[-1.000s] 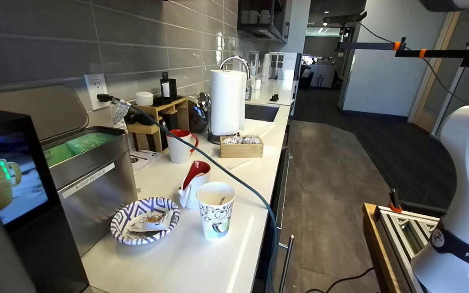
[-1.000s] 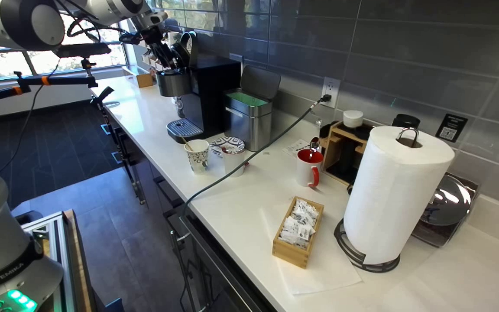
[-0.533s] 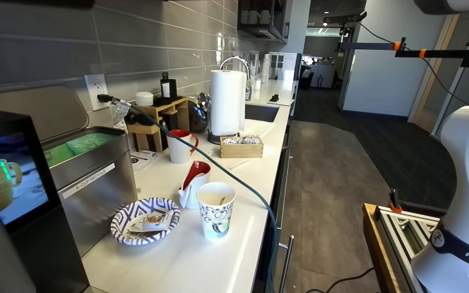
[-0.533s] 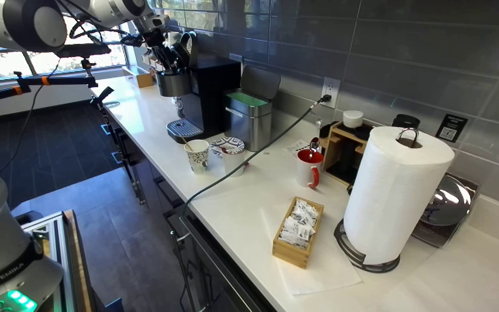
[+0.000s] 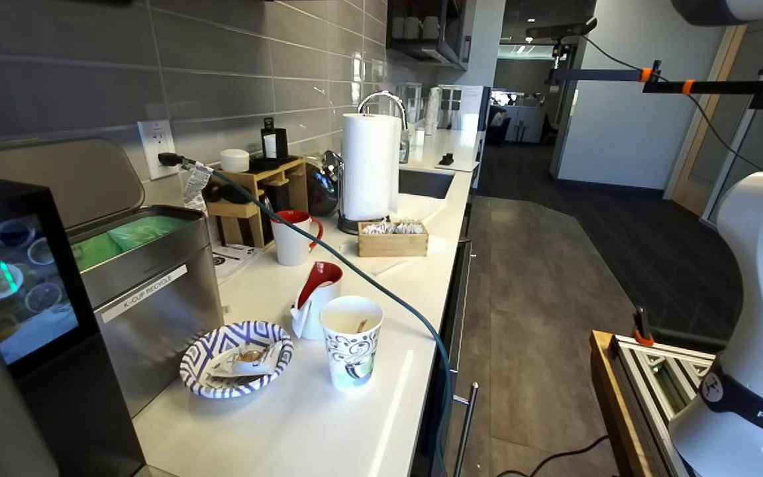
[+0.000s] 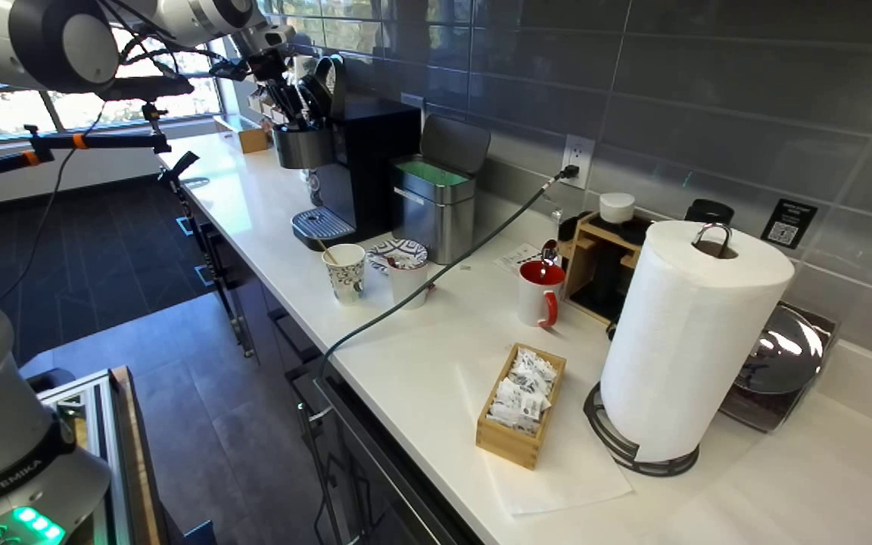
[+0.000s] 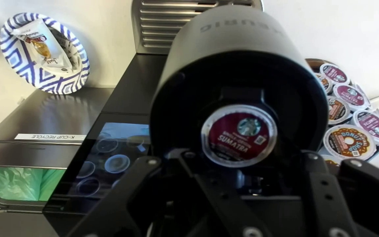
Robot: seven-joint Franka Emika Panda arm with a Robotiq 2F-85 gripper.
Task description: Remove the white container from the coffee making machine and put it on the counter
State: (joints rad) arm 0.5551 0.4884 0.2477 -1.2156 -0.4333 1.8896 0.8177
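removal not yet done; black metal gripper (image 7: 244, 156) closed on the pod
round white-rimmed pod with maroon lid (image 7: 239, 135) is seated in the black-and-silver coffee machine (image 6: 368, 163), gripped, yet to be lifted and set on the pale flat counter (image 6: 428, 363)

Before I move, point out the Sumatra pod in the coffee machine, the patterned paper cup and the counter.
Sumatra pod (image 7: 239, 135): wrist view, printed lid.
Paper cup (image 5: 352, 346): in an exterior view, patterned side.
Counter (image 6: 428, 359): in an exterior view, top surface.
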